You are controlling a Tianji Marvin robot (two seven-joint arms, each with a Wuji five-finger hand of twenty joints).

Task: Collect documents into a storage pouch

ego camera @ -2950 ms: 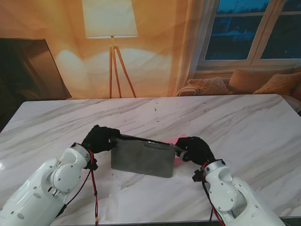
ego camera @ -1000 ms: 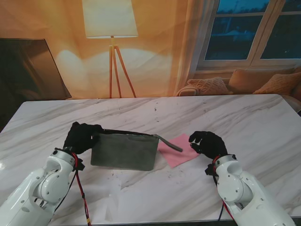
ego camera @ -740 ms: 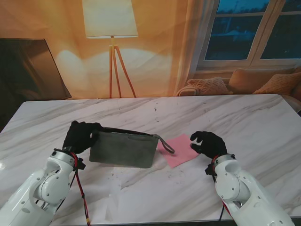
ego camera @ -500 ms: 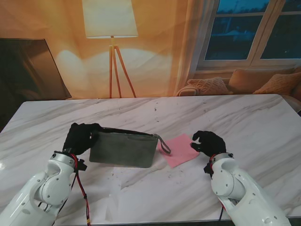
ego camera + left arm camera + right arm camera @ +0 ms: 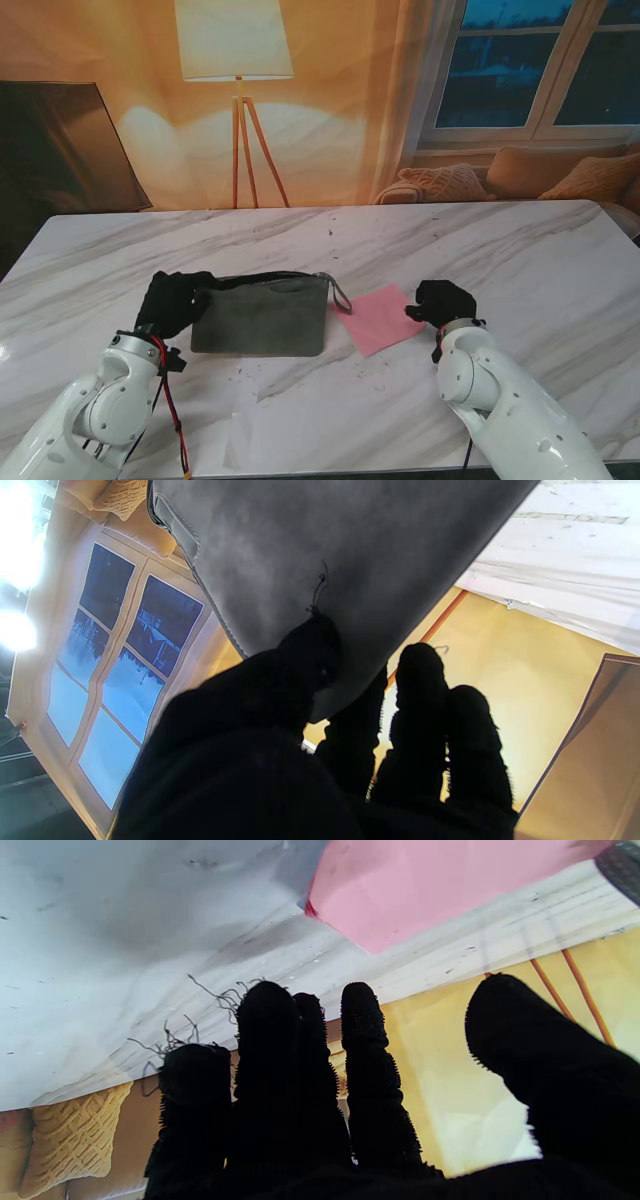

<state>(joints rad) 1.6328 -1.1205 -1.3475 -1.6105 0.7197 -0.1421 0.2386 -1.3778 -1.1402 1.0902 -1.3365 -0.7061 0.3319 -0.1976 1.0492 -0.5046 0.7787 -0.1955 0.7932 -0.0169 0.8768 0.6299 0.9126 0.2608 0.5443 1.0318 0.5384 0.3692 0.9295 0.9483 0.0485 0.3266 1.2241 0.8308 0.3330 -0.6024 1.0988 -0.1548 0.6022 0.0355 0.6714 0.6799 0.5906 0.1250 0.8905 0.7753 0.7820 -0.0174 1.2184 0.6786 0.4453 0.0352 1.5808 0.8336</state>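
The pouch is held up beside the paper, which lies on the white marble surface (image 5: 520,250), and the coming move turns on which robot hand sits nearer which; the flat grey suede storage pouch (image 5: 262,315) is held with its long axis running left to right across the stand's view, its zip edge on the side farther from me and its short strap (image 5: 338,292) curling off the right-hand corner; the pink square sheet of paper (image 5: 378,318) lies just beside that strap end, turned so one corner points toward the pouch, apart from it as far as I can judge.

The black-gloved left robot hand (image 5: 172,301) is at the pouch's left end; the left wrist view shows the thumb (image 5: 305,665) pressed onto the grey suede (image 5: 350,555) with the other fingers curled past its edge, so this robot hand is pinching the pouch.

The black-gloved right robot hand (image 5: 443,299) rests just beside the paper's right corner, clearly the nearer of the two to the sheet; its wrist view shows the fingers (image 5: 365,1040) spread, thumb apart, holding nothing, with the pink sheet (image 5: 430,885) ahead of the fingertips and not touched.

I judge the paper must travel leftward from the right robot hand toward the pouch's opening, whose state I cannot tell.
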